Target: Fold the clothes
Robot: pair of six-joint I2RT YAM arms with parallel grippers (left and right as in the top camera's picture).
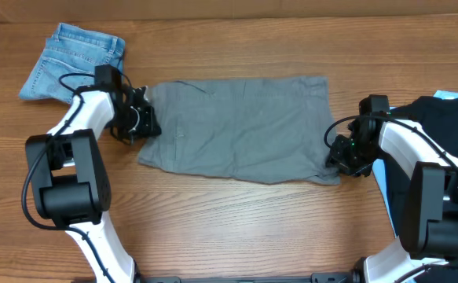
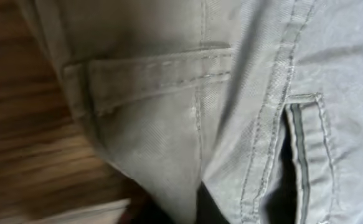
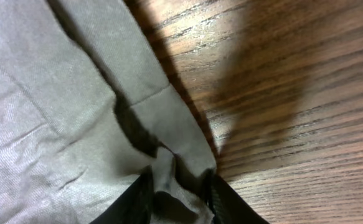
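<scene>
The grey shorts (image 1: 240,126) lie spread flat across the middle of the table. My left gripper (image 1: 140,123) is at their left edge. In the left wrist view the grey shorts (image 2: 169,124) fill the frame, showing a stitched pocket flap and seams, and they cover the jaws (image 2: 200,211). My right gripper (image 1: 341,154) is at the lower right corner of the shorts. In the right wrist view its two black fingers (image 3: 178,202) are part open around a bunched fold of the grey shorts (image 3: 56,124).
Folded blue denim (image 1: 73,63) lies at the back left, close to my left arm. A black garment (image 1: 448,118) lies at the right edge, with a pale blue thing (image 1: 448,96) behind it. Bare wooden table (image 1: 236,228) lies in front of the shorts.
</scene>
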